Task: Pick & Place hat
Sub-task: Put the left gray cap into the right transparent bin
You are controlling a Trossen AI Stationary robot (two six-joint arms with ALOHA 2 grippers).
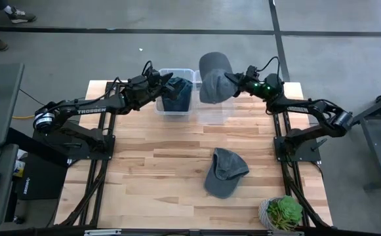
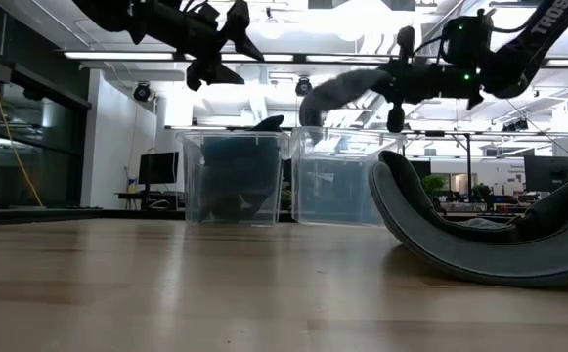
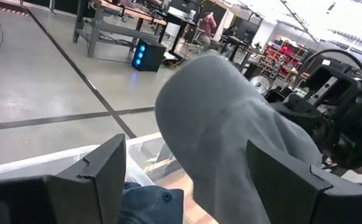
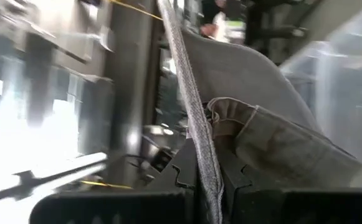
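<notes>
the right gripper (image 1: 233, 81) is clamped tight on a grey hat (image 1: 213, 77) and holds it up in the air, over the clear bin (image 1: 215, 108) at the far edge of the wooden surface (image 1: 151, 177). in the right wrist view the hat's thin edge (image 4: 196, 134) is pinched between the two dark fingers. the hat hangs above the bin and does not sit inside it.

the left gripper (image 1: 172, 84) hovers over the other clear bin (image 1: 176, 111), which stands just beside the first one. its fingers (image 3: 96, 180) are apart and hold nothing. a dark blue hat (image 1: 177, 94) lies inside this bin, under the gripper.

one more grey hat (image 1: 224, 172) lies on the surface, nearer the front edge and toward the right side, well apart from both bins. a small green plant in a pot (image 1: 280, 212) stands at the front right corner of the surface.
</notes>
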